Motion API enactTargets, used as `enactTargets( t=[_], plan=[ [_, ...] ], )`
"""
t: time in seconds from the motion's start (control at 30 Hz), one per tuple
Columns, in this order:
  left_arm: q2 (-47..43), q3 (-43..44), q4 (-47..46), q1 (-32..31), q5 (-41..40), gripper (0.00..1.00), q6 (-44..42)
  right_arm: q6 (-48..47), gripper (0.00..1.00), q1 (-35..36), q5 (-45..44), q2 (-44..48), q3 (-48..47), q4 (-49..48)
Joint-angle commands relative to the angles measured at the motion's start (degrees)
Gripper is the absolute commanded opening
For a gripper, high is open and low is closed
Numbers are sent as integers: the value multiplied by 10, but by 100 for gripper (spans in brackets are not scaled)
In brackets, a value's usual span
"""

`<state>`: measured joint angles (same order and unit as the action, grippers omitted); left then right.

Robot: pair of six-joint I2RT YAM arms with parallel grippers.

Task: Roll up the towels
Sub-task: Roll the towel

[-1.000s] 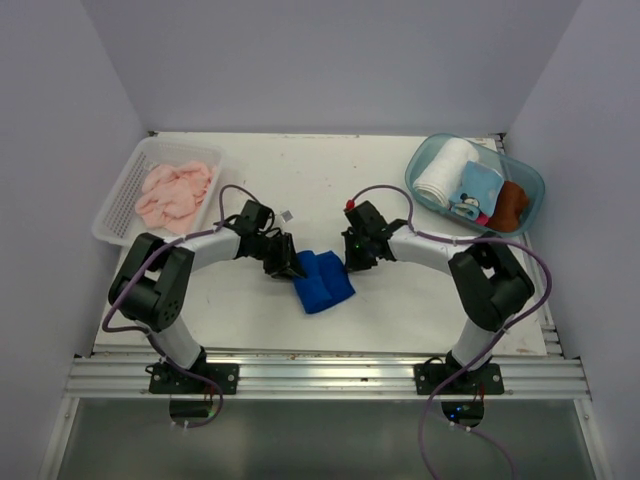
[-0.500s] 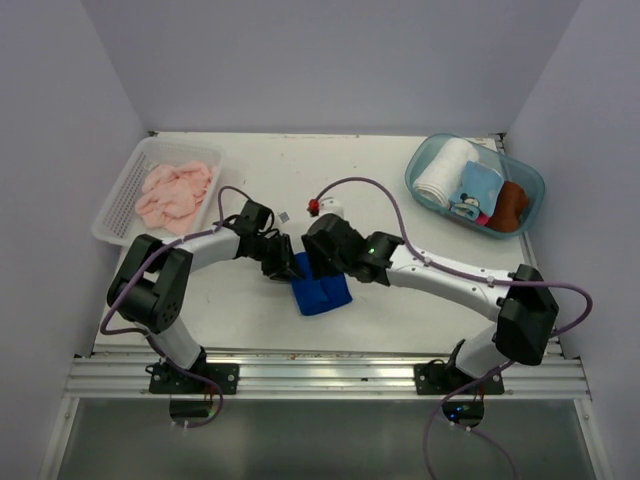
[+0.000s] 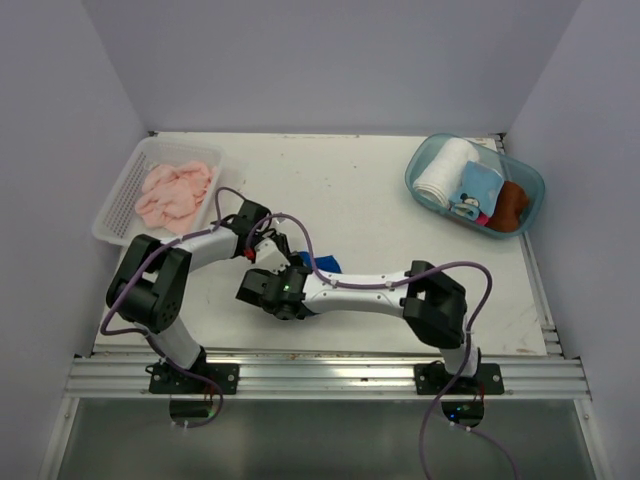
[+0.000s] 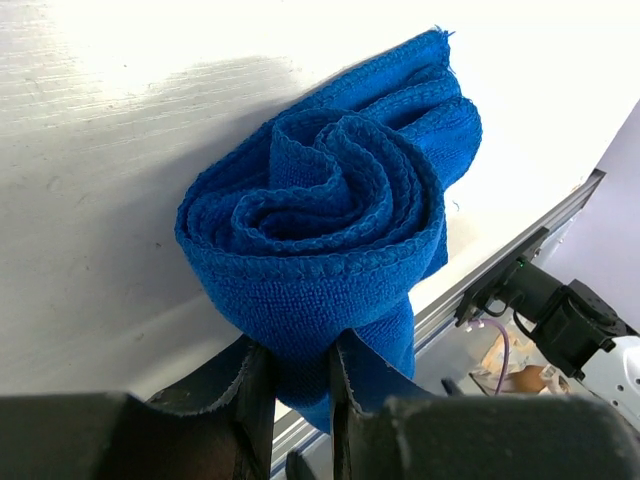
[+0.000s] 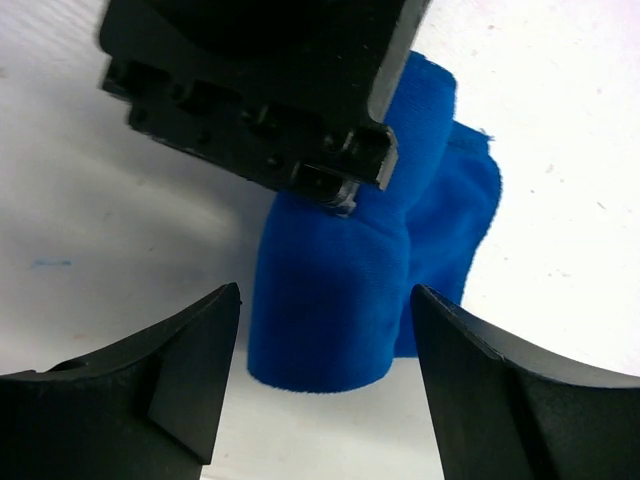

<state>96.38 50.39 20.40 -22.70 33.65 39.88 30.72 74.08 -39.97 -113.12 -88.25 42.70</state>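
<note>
From above: royal blue towel (image 3: pixel 326 265) on the white table (image 3: pixel 380 210) near its front edge, mostly covered by the right arm stretched across to the left side, only a small corner showing. At the towel's left end, the left gripper (image 3: pixel 275 252); just in front of it, the right gripper (image 3: pixel 262 288); jaw state not readable from here. Far left, pale pink towel (image 3: pixel 175 190) crumpled in a white perforated basket (image 3: pixel 112 205), well apart from both arms. Far right, teal tub (image 3: pixel 533 190) holding a rolled white towel (image 3: pixel 443 172), a light blue cloth (image 3: pixel 480 188) with a cartoon print too small to read, and a brown cloth (image 3: pixel 510 205). Left wrist view: shows what the top camera misses, the towel's end wound in a loose spiral on the table, left fingers (image 4: pixel 250 385) pinched onto its lower fold, metal rail (image 4: pixel 520 255) of the table edge behind. Right wrist view: looks along the roll's side, black body of the left gripper overlapping the far end, right fingers (image 5: pixel 160 390) spread wide either side of the near end, clear of the cloth.
</note>
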Motion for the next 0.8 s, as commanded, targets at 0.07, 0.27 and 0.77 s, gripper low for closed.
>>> enactTargets(
  t=[0.07,0.27,0.77],
  plan=[
    [-12,8,22,-4,-25,22,3,24,73,3,-80,-40,-24,48],
    [-14,3,19,-4,-27,23,8,36,66,4,-73,-43,6,23],
    [-12,1,17,-4,-27,23,8,43,73,34,-85,15,53,-38]
  ],
)
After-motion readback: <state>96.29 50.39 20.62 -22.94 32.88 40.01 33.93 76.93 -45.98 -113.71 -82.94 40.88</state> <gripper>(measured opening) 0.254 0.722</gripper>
